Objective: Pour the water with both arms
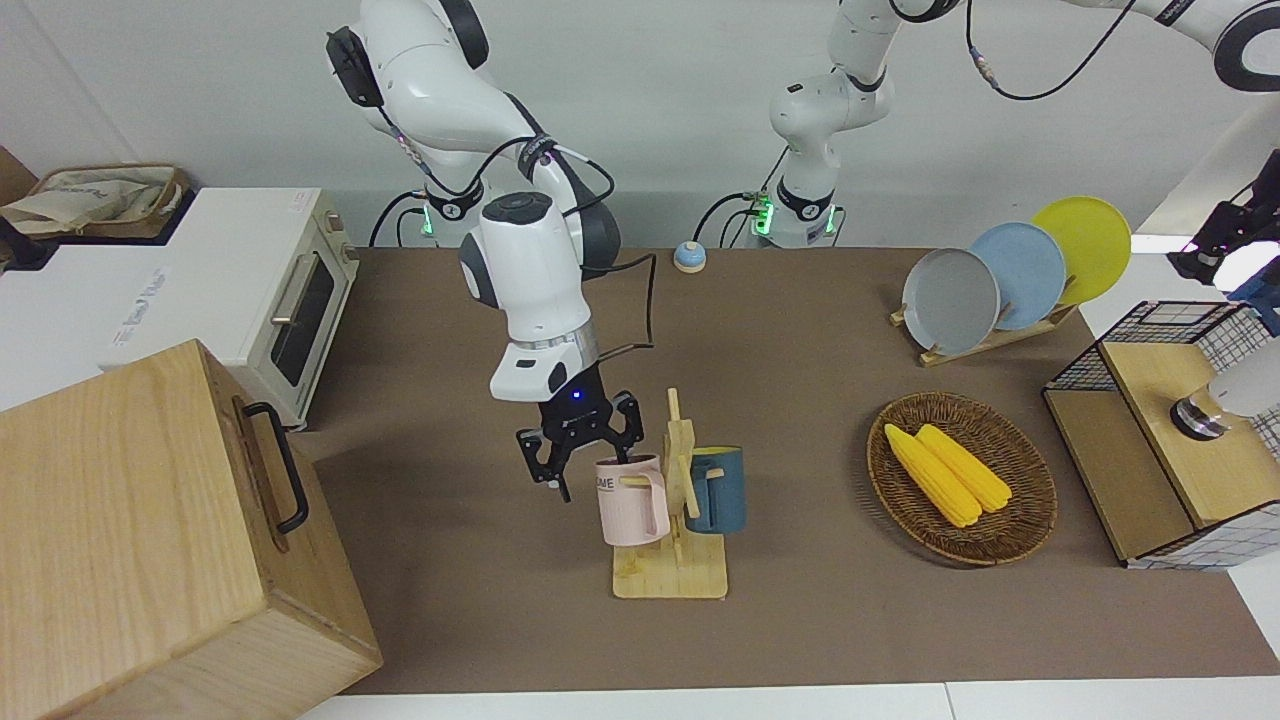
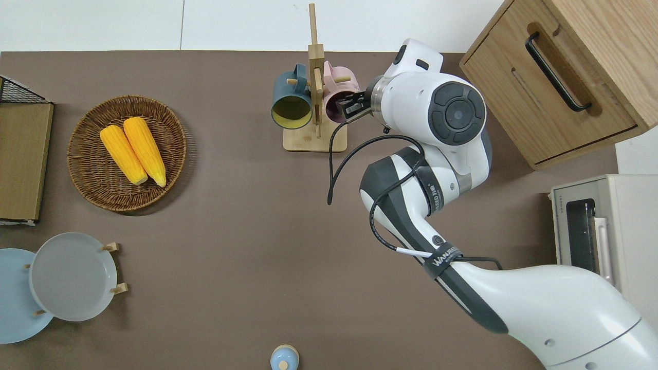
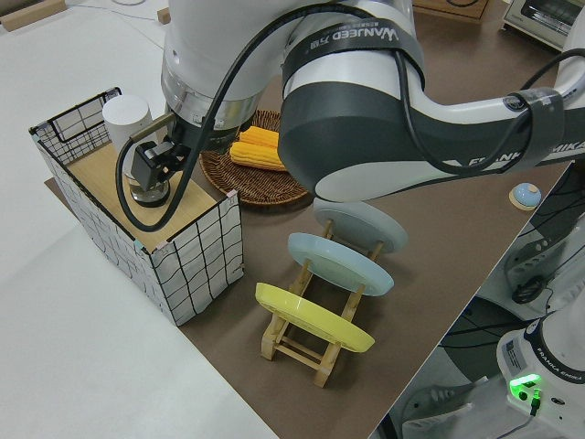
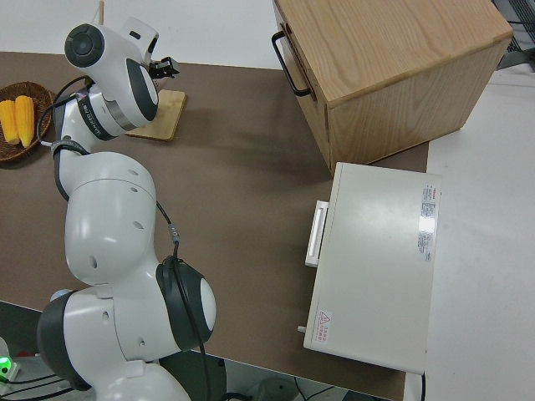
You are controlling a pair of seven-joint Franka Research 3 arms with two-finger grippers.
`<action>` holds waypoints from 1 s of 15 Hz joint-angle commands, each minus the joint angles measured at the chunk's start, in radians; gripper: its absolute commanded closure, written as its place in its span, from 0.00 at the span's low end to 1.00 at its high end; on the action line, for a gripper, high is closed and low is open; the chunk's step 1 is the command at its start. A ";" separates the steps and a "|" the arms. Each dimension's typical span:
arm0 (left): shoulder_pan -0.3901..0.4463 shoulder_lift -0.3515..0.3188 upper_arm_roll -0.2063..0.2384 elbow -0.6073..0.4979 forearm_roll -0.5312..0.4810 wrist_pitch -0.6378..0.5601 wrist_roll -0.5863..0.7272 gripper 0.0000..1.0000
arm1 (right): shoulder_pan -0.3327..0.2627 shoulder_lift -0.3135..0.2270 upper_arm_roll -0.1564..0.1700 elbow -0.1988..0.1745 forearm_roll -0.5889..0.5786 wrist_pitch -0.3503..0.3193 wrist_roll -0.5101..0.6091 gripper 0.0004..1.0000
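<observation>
Right gripper (image 1: 585, 455) at the pink mug (image 1: 632, 503) on the wooden mug rack (image 1: 676, 560)

Fingers spread across the pink mug's rim; a blue mug (image 1: 717, 489) hangs beside it; wicker basket (image 1: 1022, 534) holds two corn cobs (image 1: 948, 472); left gripper (image 3: 157, 169), grip unclear, over the wire crate (image 3: 196, 259).

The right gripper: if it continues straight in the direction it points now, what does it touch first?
Most likely the pink mug on the wooden mug rack. The right gripper points down at the mug's rim, its open fingers seeming to straddle it, though depth is unclear.
</observation>
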 commanded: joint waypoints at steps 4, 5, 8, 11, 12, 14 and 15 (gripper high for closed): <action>-0.006 0.033 -0.015 -0.065 -0.146 0.217 -0.001 0.00 | 0.013 0.026 0.003 0.037 -0.043 0.006 0.003 0.54; -0.009 0.036 -0.017 -0.085 -0.175 0.261 -0.007 0.00 | 0.014 0.026 0.003 0.037 -0.054 0.005 0.004 0.64; -0.009 0.068 -0.052 -0.096 -0.230 0.349 -0.021 0.00 | 0.013 0.026 0.003 0.035 -0.062 0.002 0.004 0.85; -0.009 0.088 -0.063 -0.096 -0.272 0.389 -0.013 0.00 | 0.014 0.024 0.003 0.035 -0.063 -0.002 0.004 1.00; -0.009 0.092 -0.063 -0.096 -0.275 0.389 -0.004 0.00 | 0.014 0.024 0.003 0.035 -0.063 -0.002 0.004 1.00; -0.003 0.114 -0.067 -0.092 -0.307 0.394 0.051 0.00 | 0.014 0.023 0.001 0.035 -0.065 -0.005 0.001 1.00; -0.003 0.123 -0.067 -0.090 -0.335 0.400 0.075 0.00 | 0.013 0.023 0.003 0.035 -0.091 -0.006 -0.002 1.00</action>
